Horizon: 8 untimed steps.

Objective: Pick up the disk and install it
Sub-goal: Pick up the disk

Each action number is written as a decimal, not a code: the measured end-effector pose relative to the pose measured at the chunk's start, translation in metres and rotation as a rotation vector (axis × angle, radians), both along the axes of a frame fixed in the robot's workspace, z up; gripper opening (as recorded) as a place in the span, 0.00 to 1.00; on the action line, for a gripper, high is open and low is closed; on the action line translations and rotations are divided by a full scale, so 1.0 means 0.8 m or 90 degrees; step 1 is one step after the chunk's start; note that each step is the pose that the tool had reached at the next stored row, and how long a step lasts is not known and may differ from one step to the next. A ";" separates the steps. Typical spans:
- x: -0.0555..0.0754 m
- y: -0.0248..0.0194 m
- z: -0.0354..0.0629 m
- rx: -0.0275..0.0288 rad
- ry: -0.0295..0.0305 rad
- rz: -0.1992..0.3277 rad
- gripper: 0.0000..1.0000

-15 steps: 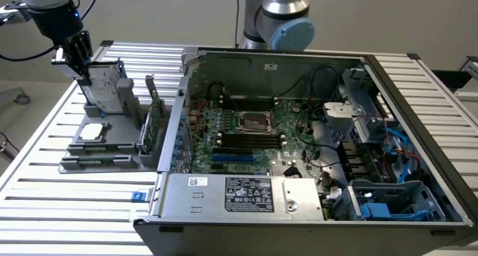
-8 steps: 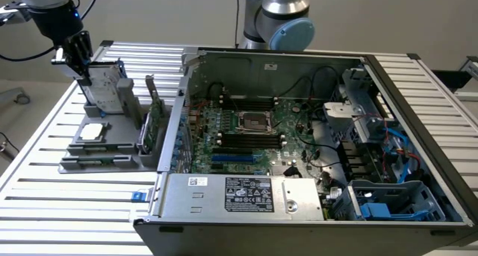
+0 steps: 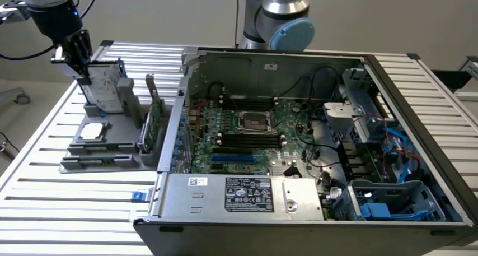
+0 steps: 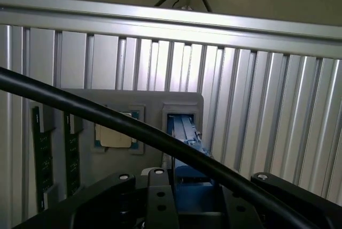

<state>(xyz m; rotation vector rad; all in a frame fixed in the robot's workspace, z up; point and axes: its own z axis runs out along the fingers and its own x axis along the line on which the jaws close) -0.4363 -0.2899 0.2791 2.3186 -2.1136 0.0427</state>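
Note:
The disk (image 3: 107,83), a silver-grey drive in a blue carrier, stands on edge at the back of the grey holder (image 3: 97,155), on the exterior view's left. My gripper (image 3: 80,70) comes down onto its top edge from above, its fingers closed on the carrier. In the wrist view the blue carrier of the disk (image 4: 187,138) runs from the holder's slot up between the black fingers of the gripper (image 4: 187,199). Whether the disk has left the slot I cannot tell.
A square silver chip (image 3: 92,131) lies on the holder, and a green circuit card (image 3: 153,127) stands upright beside it. The open computer case (image 3: 299,60) takes up the exterior view's right, with a blue drive bay (image 3: 396,203) at its near corner. A black cable (image 4: 107,116) crosses the wrist view.

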 end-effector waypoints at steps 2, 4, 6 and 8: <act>0.000 0.0000 0.001 0.0000 0.0000 0.000 0.33; 0.000 0.0000 0.002 0.0000 -0.0001 0.000 0.33; 0.000 0.0000 0.002 0.0000 0.0000 0.000 0.33; 0.000 0.0000 0.002 0.0000 0.0001 0.000 0.33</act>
